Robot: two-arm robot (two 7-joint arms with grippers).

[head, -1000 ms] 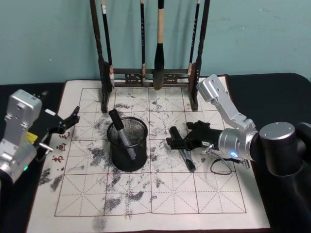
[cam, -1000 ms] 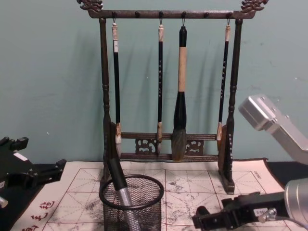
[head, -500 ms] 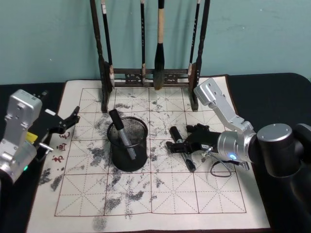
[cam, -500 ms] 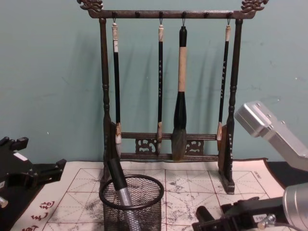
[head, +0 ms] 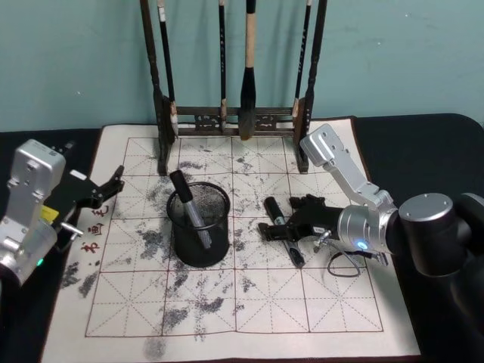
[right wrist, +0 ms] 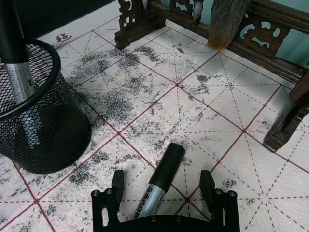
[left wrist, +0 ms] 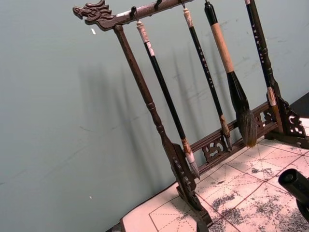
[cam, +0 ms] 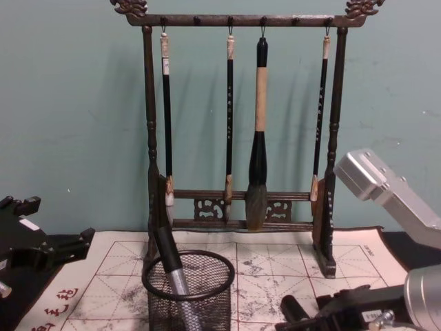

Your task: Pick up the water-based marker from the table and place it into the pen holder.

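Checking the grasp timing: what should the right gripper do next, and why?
Probably close: the right gripper sits open, low over the mat, fingers either side of the marker lying there. Left gripper idles at the mat's left.

The water-based marker (right wrist: 161, 180) lies flat on the ink-stained gridded mat (head: 249, 302), near the pen holder (head: 217, 236) at its 3 o'clock. It has a silver-grey printed barrel and a black cap that points to 11 o'clock. The holder is a round black wire-mesh cup with a solid rim. It stands upright and holds another marker (head: 189, 208), which leans toward 11 o'clock.
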